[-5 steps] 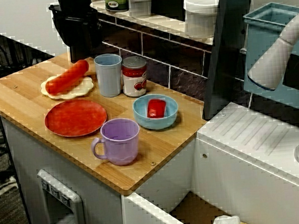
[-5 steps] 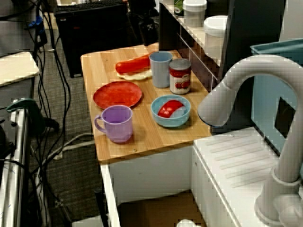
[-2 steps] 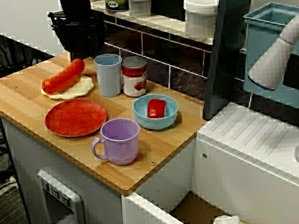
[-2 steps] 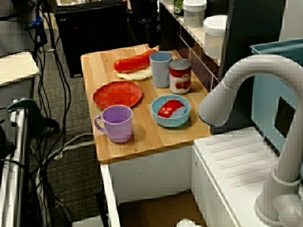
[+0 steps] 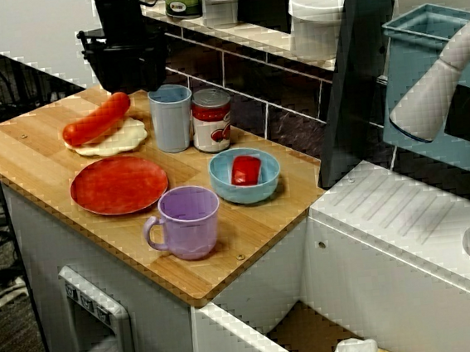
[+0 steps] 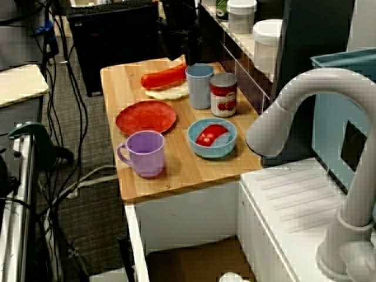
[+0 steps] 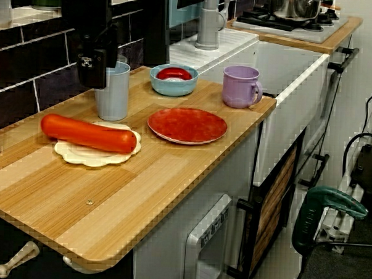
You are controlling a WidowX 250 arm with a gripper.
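Observation:
A long red sausage (image 5: 96, 119) lies flat across a white scalloped mat (image 5: 119, 139) at the back left of the wooden counter (image 5: 41, 153). In the view from the left end, the sausage (image 7: 87, 133) rests on the mat (image 7: 86, 155) with nothing touching it. My black gripper (image 5: 128, 74) hangs open and empty just above and behind the end of the sausage nearest the blue cup (image 5: 171, 120). From the left end, the gripper (image 7: 93, 77) shows beside that cup (image 7: 112, 93), in front of the dark tiled wall.
A tomato can (image 5: 211, 122) stands right of the blue cup. In front are a red plate (image 5: 119, 185), a purple mug (image 5: 189, 222) and a blue bowl (image 5: 223, 181) holding a red piece (image 5: 246, 170). Jars (image 5: 316, 22) line a shelf behind. A sink faucet (image 5: 434, 82) is at right.
The gripper has lowered near the sausage's right end. The sausage has slid slightly left on the mat and lies free.

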